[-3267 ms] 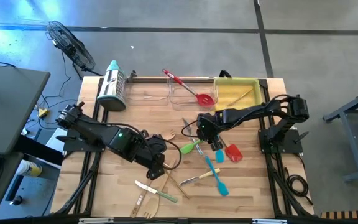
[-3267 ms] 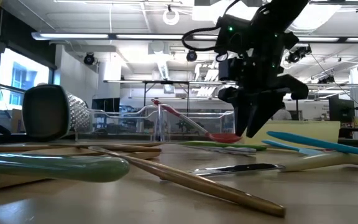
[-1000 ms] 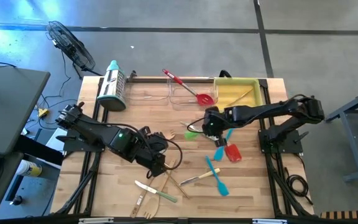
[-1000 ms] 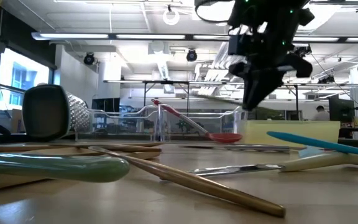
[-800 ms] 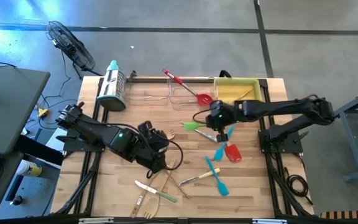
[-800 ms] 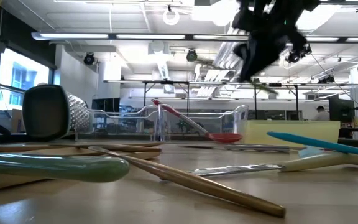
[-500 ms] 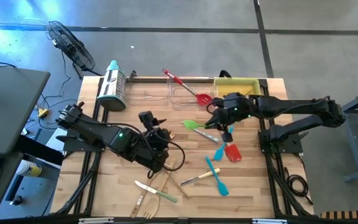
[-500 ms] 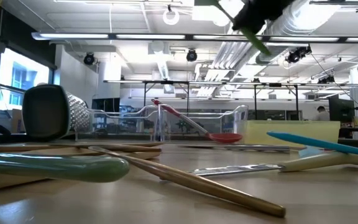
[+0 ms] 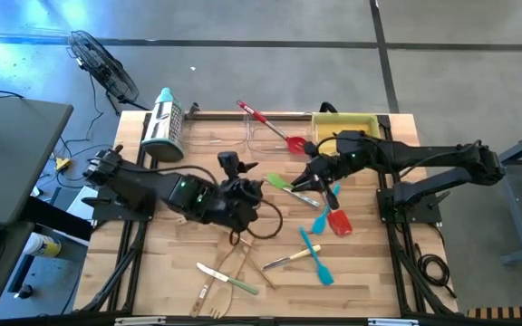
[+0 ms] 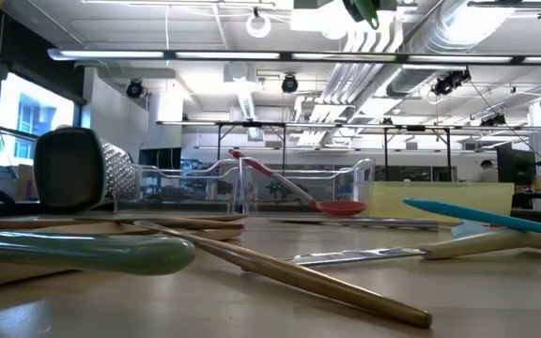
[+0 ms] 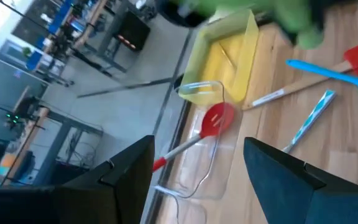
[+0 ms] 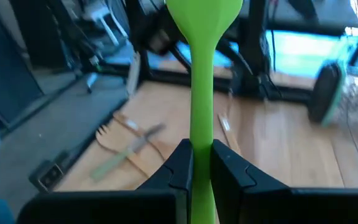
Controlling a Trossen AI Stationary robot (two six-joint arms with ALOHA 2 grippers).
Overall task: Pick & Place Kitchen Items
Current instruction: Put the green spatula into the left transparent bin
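I had the right claw [image 9: 308,180] clamped on the handle of the green spatula [image 12: 200,93], and in the right wrist view the two fingers pinched the stem from either side with the blade pointing straight ahead, which I judged a sound grip for carrying since the thing could not swing. Seen from above, the spatula [image 9: 280,182] hung over the table [image 9: 370,281] just in front of the clear tray [image 9: 220,139] and near the yellow tray [image 9: 321,134], and I was holding it out for my left claw, with the handover not yet made. The red spatula [image 9: 275,129] already lay across the clear tray with its blade near the yellow one, and the yellow tray held one pale wooden piece. My left claw [image 9: 241,187] stood wide open and empty over the middle of the table, its wrist view looking between its fingers [image 11: 120,171] at the trays, close beside the right arm; I meant it to take the spatula there. The rest waited on the wood: two blue spatulas [image 9: 315,256], a short red one [image 9: 338,222], and wooden spoons and forks with small knives [image 9: 227,281] near the front edge. The grater [image 9: 164,125] lay at the back left, out of the way.
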